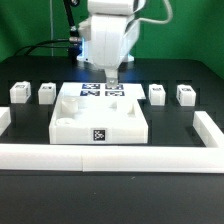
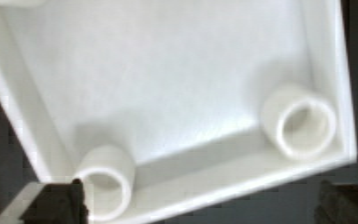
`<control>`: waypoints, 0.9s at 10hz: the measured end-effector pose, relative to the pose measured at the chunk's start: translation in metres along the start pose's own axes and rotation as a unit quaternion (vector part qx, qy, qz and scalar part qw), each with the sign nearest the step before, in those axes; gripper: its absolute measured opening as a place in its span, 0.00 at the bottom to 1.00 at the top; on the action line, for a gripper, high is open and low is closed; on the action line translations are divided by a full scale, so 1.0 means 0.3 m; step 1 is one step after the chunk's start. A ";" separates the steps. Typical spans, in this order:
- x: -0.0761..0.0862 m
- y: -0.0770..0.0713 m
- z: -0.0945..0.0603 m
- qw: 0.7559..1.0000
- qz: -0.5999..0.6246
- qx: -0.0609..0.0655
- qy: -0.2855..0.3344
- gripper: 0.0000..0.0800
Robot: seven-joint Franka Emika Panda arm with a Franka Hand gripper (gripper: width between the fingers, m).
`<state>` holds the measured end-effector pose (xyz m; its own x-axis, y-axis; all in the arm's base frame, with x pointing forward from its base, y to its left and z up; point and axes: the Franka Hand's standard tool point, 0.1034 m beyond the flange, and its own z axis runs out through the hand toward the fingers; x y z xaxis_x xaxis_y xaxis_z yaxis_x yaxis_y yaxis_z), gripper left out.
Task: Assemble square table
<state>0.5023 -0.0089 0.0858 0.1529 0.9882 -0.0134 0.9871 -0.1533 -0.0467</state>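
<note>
Gripper [image 1: 113, 76] first: it hangs just over the far edge of the square tray [image 1: 108, 120], at 12 o'clock if the tray is the middle of the clock in the exterior view. In the wrist view its two dark fingers [image 2: 48, 203] sit far apart. It is wide open and holds nothing.

The square tray lies flat in the middle of the black tabletop [image 1: 110, 195], open side up. A black-and-white tag [image 1: 99, 135] is on its wall at 6 o'clock. Right behind it, at 12 o'clock, lies the marker board [image 1: 100, 90]. The wrist view looks down into the tray and shows two round sockets [image 2: 304, 125] [image 2: 105, 185]. Both are empty.

The four legs are not in yet. One leg [image 1: 18, 93] and a second leg [image 1: 46, 93] stand at 9 o'clock. A third leg [image 1: 157, 94] and a fourth leg [image 1: 185, 94] stand at 3 o'clock. All are well apart from the tray. The long white rail [image 1: 120, 155] runs past at 6 o'clock.

I think the job is only starting, and the gripper is lining up on the tray. Next it would need to go straight down, with one finger on each side of the thin rim, then close gently. If it comes down crooked, a finger may bump the rim and push the tray.
</note>
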 end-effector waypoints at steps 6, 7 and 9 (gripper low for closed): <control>-0.025 -0.006 0.023 0.996 -0.083 -0.007 0.001 0.81; -0.056 -0.054 0.072 0.995 -0.097 -0.020 0.003 0.81; -0.129 -0.146 0.159 0.994 -0.107 -0.020 0.007 0.81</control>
<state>0.4507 -0.0406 0.0407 -0.0614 0.9981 0.0060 0.9981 0.0614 -0.0073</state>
